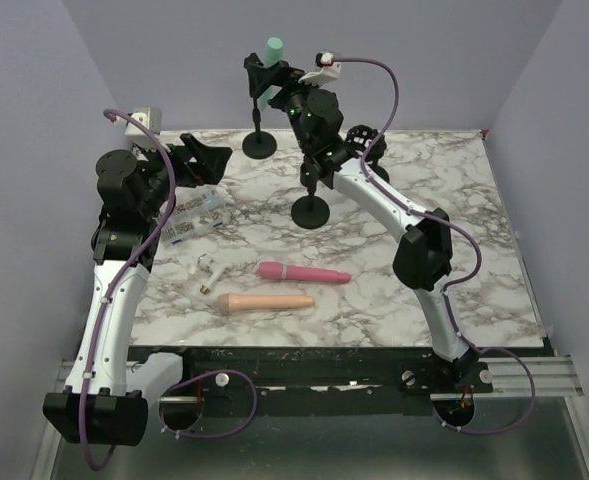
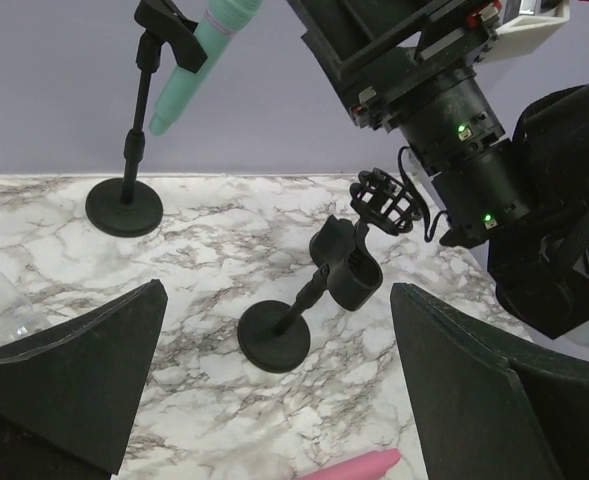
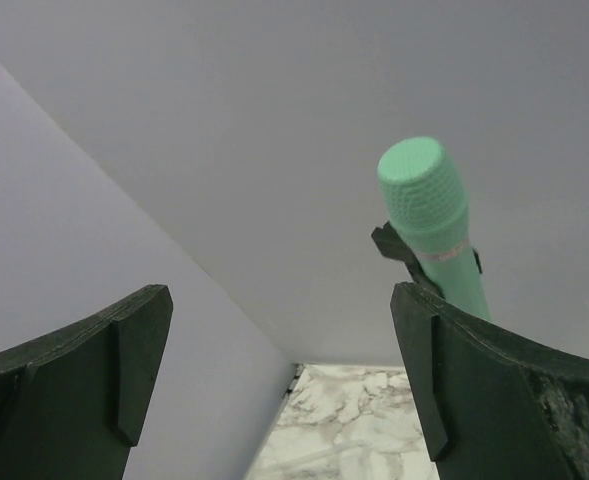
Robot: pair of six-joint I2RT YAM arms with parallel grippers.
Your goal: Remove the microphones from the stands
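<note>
1. Plain lavender-grey walls (image 1: 174, 60) box in a tabletop (image 1: 424, 300) of smooth white stone pattern with grey marble veining.
2. Your mint-green microphone (image 1: 273, 50) sits tilted in the black clip of a slim black stand (image 1: 260, 145) with a round disc base, at the far edge of the table. Its rounded head has a fine mesh texture, and its body is a smooth taper.
3. Your right gripper (image 3: 279, 380) is raised beside that microphone, its dark matte fingers spread wide and gripping nothing. In the right wrist view the microphone head stands above the right-hand finger rather than in the gap.
4. Your left gripper (image 2: 274, 400) is also fully spread and holds nothing. It hovers over the left side of the table, facing both stands.
5. You have a second stand (image 1: 311, 205) nearer the middle, black, with a disc base and a curved, tilted clip. A black cage-like shock mount (image 2: 384, 200) lies just behind it.
6. Two smooth microphones lie flat toward the near edge, a pink microphone (image 1: 304, 272) and a peach microphone (image 1: 269, 302), close together but apart.
7. A clear plastic box (image 1: 199, 212) lies below your left gripper, and its blue marks are too small to read. A small white object (image 1: 210, 268) nearby is too small to identify.
</note>
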